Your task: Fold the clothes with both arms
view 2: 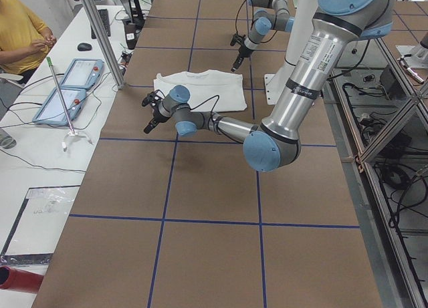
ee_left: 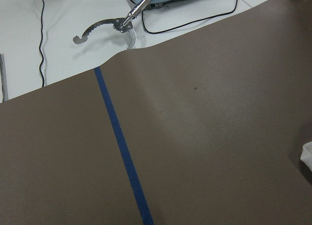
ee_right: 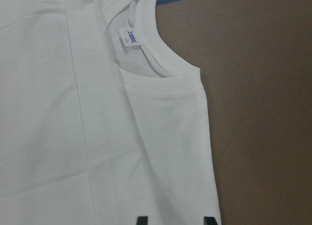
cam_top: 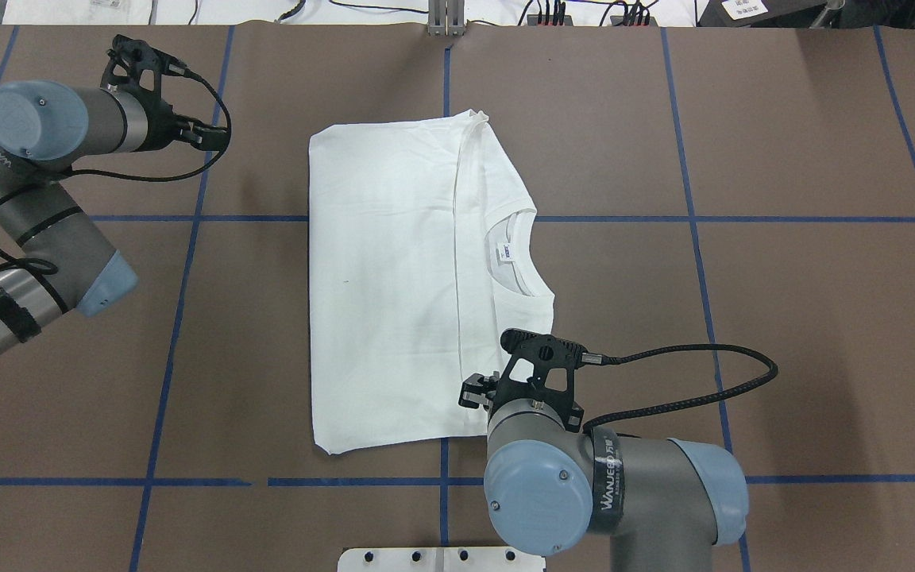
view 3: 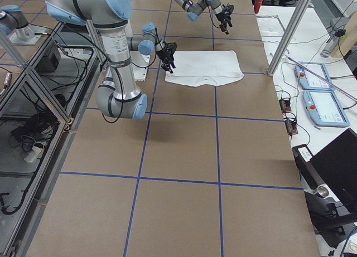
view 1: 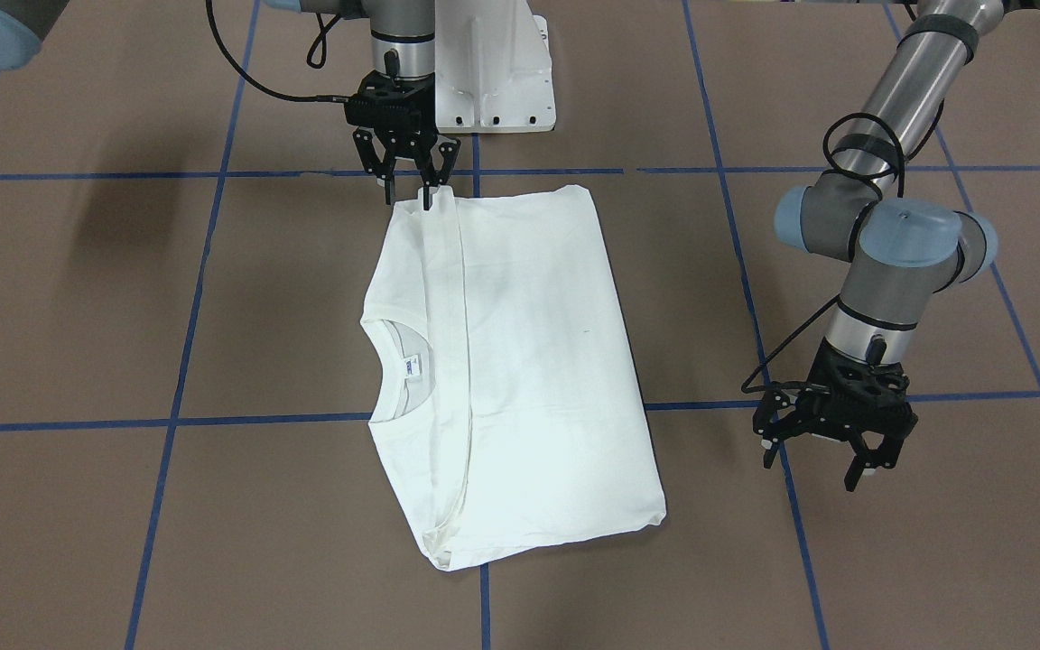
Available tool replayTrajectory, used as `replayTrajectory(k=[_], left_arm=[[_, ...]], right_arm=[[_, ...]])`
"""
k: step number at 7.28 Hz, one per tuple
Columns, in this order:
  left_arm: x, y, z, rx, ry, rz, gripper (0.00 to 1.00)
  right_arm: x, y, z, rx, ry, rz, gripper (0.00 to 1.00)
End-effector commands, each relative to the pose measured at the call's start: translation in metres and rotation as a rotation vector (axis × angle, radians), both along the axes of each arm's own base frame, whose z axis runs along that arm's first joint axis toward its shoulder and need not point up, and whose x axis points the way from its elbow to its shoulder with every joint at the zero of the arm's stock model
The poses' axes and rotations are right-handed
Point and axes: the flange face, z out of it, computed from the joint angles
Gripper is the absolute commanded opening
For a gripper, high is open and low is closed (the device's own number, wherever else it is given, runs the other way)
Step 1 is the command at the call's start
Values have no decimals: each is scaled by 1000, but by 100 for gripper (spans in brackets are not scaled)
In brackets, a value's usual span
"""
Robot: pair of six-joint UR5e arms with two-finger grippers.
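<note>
While the brown bench [view 1: 78, 316] is carrying the folded white shirt [view 1: 520, 361] at its middle, the plain side is facing up. Left tool [view 1: 811, 471] is hovering spread open, well clear of the cloth. Right tool [view 1: 412, 191] is sitting at the shirt's robot-side corner, released. Overhead is hiding its fingers; the right wrist view is showing both fingertips [ee_right: 141, 220] apart over fabric. Neck label [ee_right: 129, 37] is showing inside the collar [ee_right: 161, 64].
</note>
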Motion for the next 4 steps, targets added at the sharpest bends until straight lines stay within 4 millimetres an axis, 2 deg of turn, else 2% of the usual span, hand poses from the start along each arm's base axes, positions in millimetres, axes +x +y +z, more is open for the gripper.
replayTrajectory(k=[1, 2, 3, 4], left_arm=[[0, 0, 0, -1, 0, 0, 100], [1, 1, 0, -2, 1, 0, 100], [1, 0, 0, -1, 0, 1, 100], [1, 0, 0, -1, 0, 1, 100]], right_arm=[[17, -48, -2, 25, 73, -64, 100], [4, -67, -6, 23, 109, -129, 100], [-16, -81, -21, 21, 144, -229, 100], [-28, -87, -26, 21, 195, -341, 100]])
